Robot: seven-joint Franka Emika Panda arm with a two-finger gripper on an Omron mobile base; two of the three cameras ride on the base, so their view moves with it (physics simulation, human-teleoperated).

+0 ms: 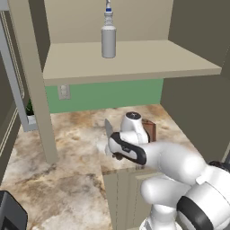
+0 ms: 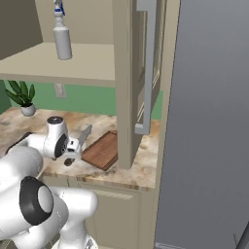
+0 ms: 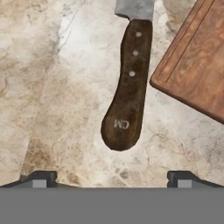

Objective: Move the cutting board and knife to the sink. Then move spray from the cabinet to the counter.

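The gripper (image 3: 109, 179) hangs released, jaws wide, over the knife (image 3: 127, 94) lying flat on the counter (image 3: 52, 87) — handle toward 6 o'clock, the cutting board (image 3: 197, 61) just beside it at 2 o'clock

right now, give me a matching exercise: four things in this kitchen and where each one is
Things:
1. knife
2. cutting board
3. spray
4. plant

Places:
A. upright on the cabinet shelf
B. flat on the counter, handle towards the open gripper
C. at the back of the counter by the green wall
D. flat on the counter beside the knife

Pairs: 1-B, 2-D, 3-A, 4-C
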